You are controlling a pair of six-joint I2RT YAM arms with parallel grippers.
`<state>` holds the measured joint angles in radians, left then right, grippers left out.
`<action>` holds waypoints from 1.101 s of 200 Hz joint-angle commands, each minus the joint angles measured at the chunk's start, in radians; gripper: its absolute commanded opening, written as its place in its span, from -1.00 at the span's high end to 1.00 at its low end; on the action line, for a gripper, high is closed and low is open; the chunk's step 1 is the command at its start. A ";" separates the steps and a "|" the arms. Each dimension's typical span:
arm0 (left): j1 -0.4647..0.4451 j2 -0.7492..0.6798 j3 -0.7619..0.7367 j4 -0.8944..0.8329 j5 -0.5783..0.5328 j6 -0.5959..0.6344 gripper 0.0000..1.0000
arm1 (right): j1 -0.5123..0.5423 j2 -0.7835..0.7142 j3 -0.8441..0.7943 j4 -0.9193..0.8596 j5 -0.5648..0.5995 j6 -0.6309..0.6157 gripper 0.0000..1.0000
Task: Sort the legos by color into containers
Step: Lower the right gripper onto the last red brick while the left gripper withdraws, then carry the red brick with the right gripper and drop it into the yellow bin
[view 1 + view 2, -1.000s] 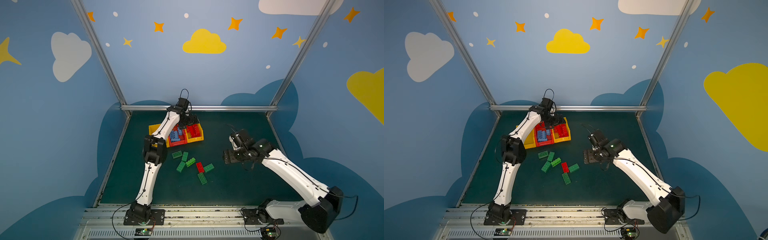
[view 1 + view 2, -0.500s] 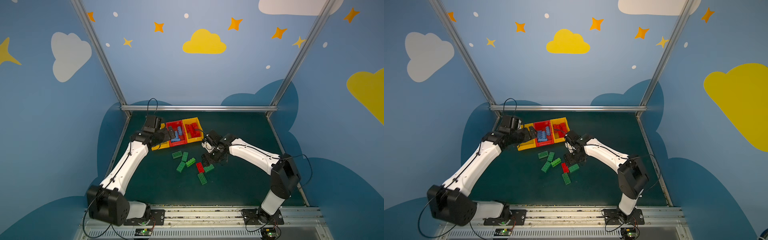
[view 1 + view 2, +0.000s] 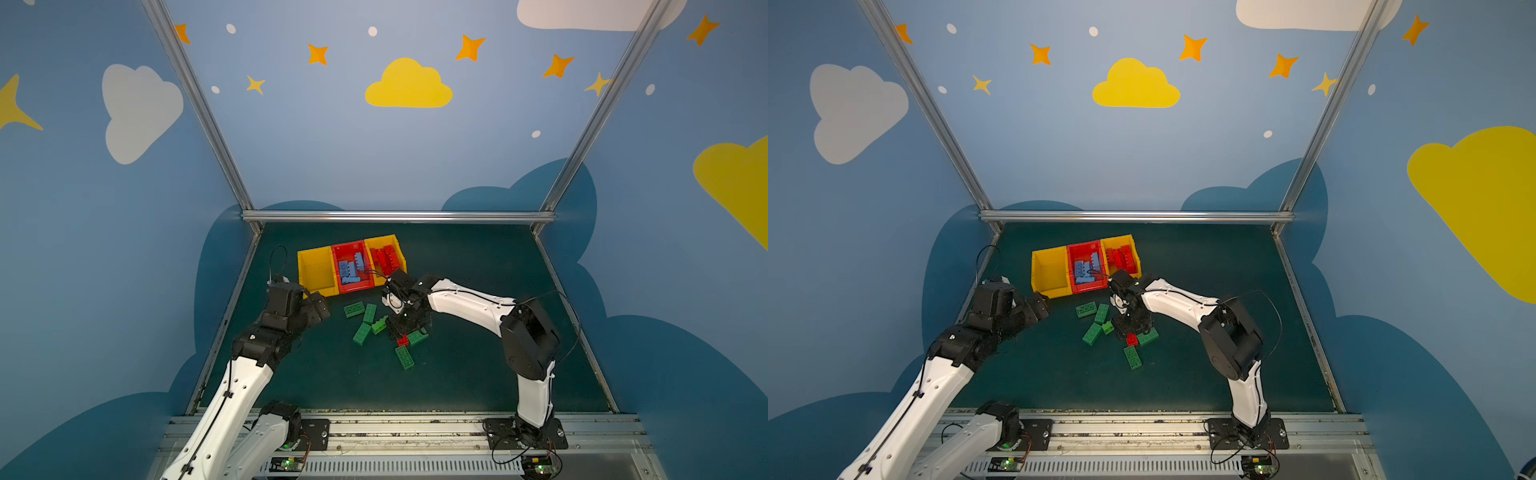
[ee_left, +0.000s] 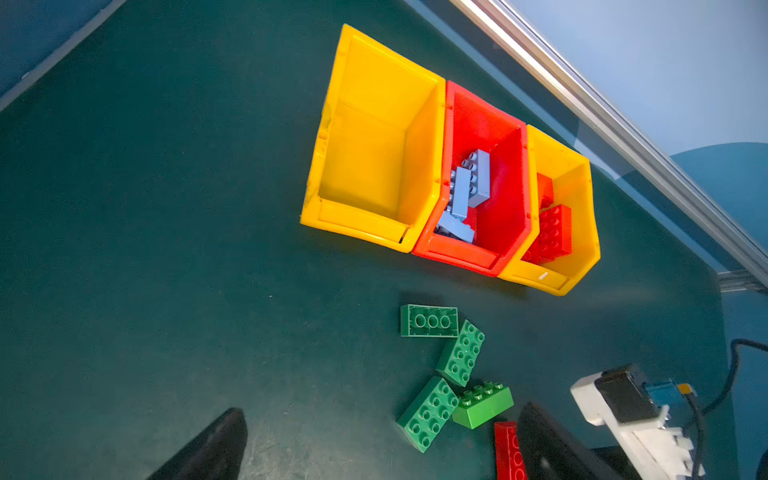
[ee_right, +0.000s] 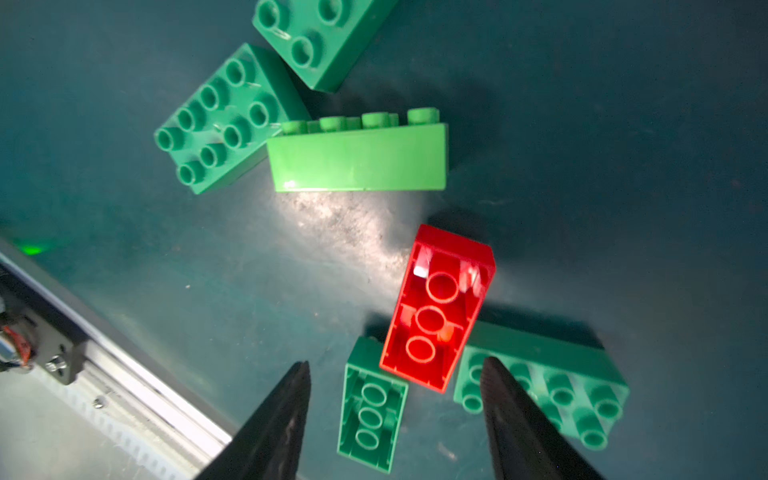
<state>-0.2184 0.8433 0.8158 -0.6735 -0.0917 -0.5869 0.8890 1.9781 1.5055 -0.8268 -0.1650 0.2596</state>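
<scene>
Three joined containers stand at the back: an empty yellow bin [image 3: 316, 270] [image 4: 374, 145], a red bin [image 3: 351, 248] [image 4: 498, 199] with light blue legos [image 3: 349, 270] [image 4: 465, 187], and a yellow bin [image 3: 400, 253] with red legos [image 3: 386, 259] [image 4: 555, 232]. Several green legos [image 3: 361, 333] [image 3: 1092, 333] [image 5: 357, 158] lie loose on the mat around one upturned red lego [image 3: 402, 341] [image 3: 1132, 339] [image 5: 440, 307]. My right gripper [image 3: 405, 330] [image 5: 397, 365] hangs just over the red lego, open, gripping nothing. My left gripper [image 3: 316, 307] [image 4: 382, 449] hovers wide open left of the pile.
A metal rail [image 3: 399, 216] runs along the back of the dark green mat, and blue walls close both sides. The slotted base rail [image 3: 395, 432] lies along the front edge. The right arm's white link [image 3: 465, 303] stretches over the mat's middle right.
My left gripper drew back from over the bins to their front left. My right gripper swung in from the right, came down over the red lego and narrowed its jaws.
</scene>
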 commanded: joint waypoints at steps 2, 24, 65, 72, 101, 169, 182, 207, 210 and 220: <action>0.005 -0.001 -0.015 -0.020 -0.028 -0.017 -1.00 | 0.010 0.036 0.029 -0.021 0.021 -0.012 -0.07; 0.009 0.017 -0.013 -0.014 -0.029 -0.001 -1.00 | 0.021 0.075 0.051 -0.028 0.035 -0.009 0.03; 0.029 0.056 0.004 0.011 -0.018 0.042 -1.00 | 0.025 0.154 0.097 -0.071 0.100 0.045 0.26; 0.035 0.066 0.008 0.017 -0.011 0.048 -1.00 | 0.025 0.161 0.103 -0.078 0.108 0.052 0.37; 0.064 0.104 0.023 0.037 0.018 0.067 -1.00 | 0.024 0.164 0.136 -0.127 0.134 0.060 0.65; 0.126 0.222 0.092 0.108 0.111 0.114 -1.00 | -0.075 0.177 0.479 -0.284 0.201 -0.028 0.61; 0.127 0.252 0.114 0.114 0.114 0.113 -1.00 | -0.107 0.244 0.602 -0.318 0.211 -0.058 0.61; 0.130 0.292 0.138 0.129 0.124 0.098 -1.00 | -0.159 0.369 0.822 -0.351 0.197 -0.103 0.59; 0.130 0.294 0.138 0.131 0.126 0.095 -1.00 | -0.164 0.383 0.844 -0.352 0.195 -0.103 0.58; 0.129 0.304 0.144 0.135 0.134 0.094 -1.00 | -0.179 0.423 0.911 -0.350 0.187 -0.113 0.57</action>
<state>-0.0933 1.1313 0.9329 -0.5606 0.0181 -0.4946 0.7444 2.2906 2.2997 -1.0992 0.0193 0.2016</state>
